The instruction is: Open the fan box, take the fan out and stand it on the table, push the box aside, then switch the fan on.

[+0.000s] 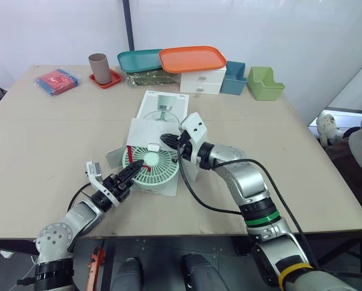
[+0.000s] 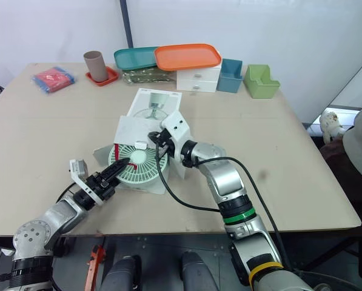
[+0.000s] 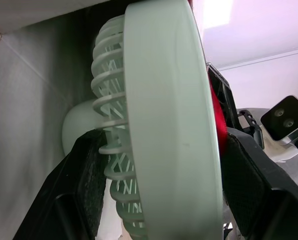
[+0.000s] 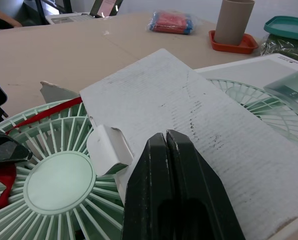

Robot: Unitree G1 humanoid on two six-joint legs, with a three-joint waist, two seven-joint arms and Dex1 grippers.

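- Fan (image 1: 155,167) — pale green, lying flat at the open end of the white box (image 1: 158,112) on the table (image 1: 47,133).
- Left gripper (image 1: 134,168) holds the fan by its round rim. One finger (image 3: 86,180) is on the back of the fan and the other is on the front, so the rim is squeezed between them.
- Right gripper (image 4: 166,139) has its two fingers pressed together with nothing between them. Its tips sit at the box's white flap (image 4: 188,110), just across the fan from the left gripper.
- Red strap (image 4: 36,117) lies on the fan's front — close to the left gripper's tips.
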